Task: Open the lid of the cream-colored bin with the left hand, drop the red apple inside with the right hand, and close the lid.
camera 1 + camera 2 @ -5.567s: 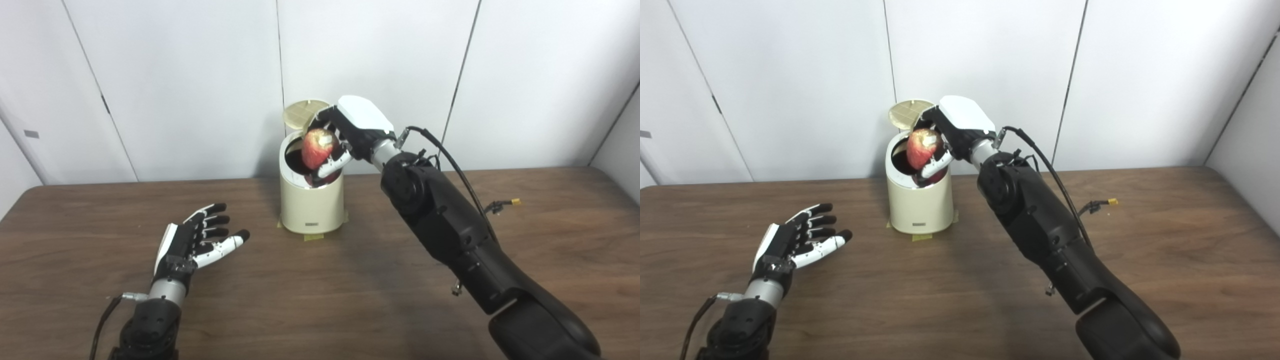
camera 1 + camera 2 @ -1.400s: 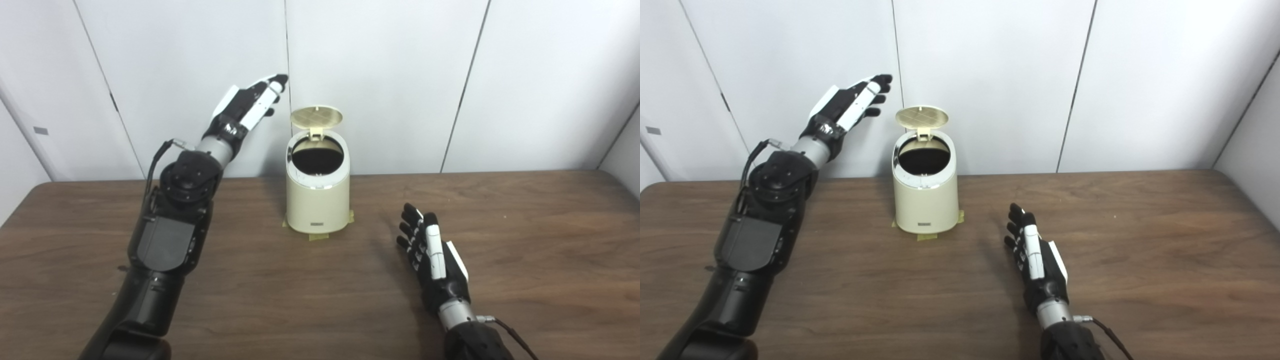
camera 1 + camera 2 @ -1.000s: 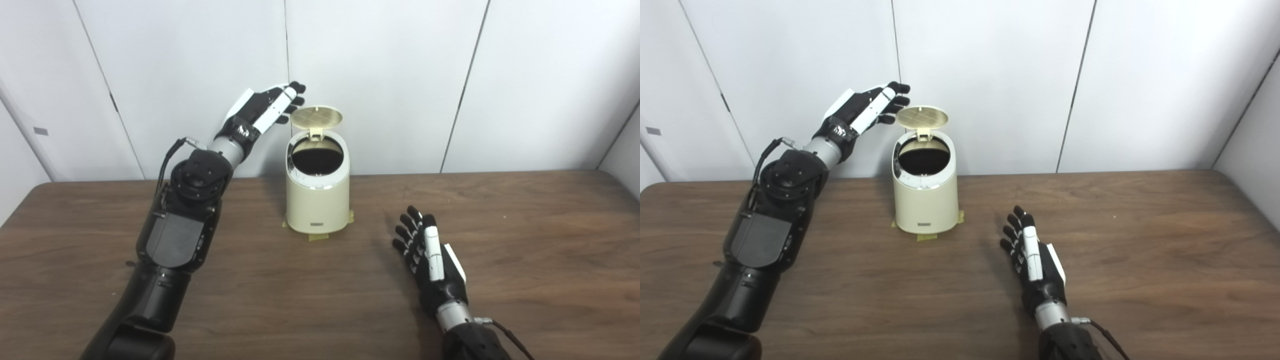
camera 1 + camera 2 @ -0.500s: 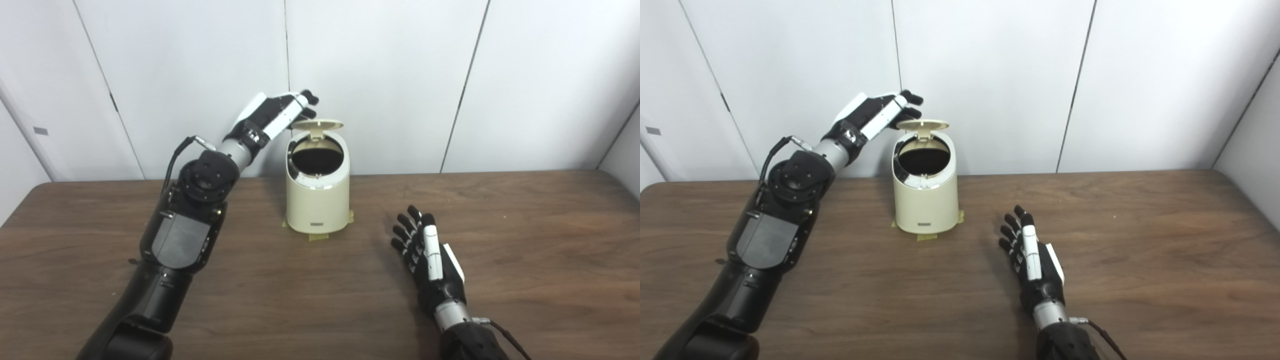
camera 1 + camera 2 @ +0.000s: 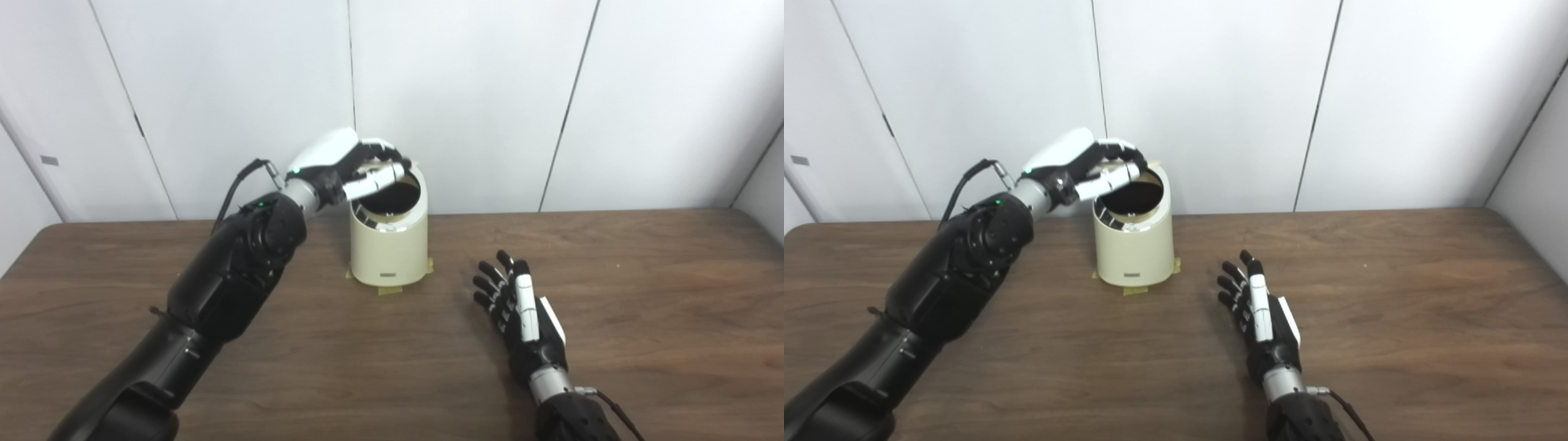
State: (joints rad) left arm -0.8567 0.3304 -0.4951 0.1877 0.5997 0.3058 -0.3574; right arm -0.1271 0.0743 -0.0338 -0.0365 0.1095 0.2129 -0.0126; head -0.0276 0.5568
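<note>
Nearest: right hand [image 5: 527, 321] raised above brown wood table [image 5: 643, 318], fingers spread, empty | cream bin [image 5: 388, 239] upright mid-table on tape, long axis vertical, mouth tilted forward, interior dark, apple unseen | left hand [image 5: 349, 165] curled over half-lowered lid [image 5: 1130, 164] at rear rim | white panel wall [image 5: 490, 92] behind.

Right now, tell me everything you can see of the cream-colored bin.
The cream-colored bin is a small round tub, smooth like plastic, standing upright on the brown table near the wall, with yellowish tape tabs at its base and a small label low on its front. Its mouth shows dark, with a shiny ring inside the rim. The lid is mostly hidden under the left hand, which lies over the bin's rear rim. No apple is visible.
</note>
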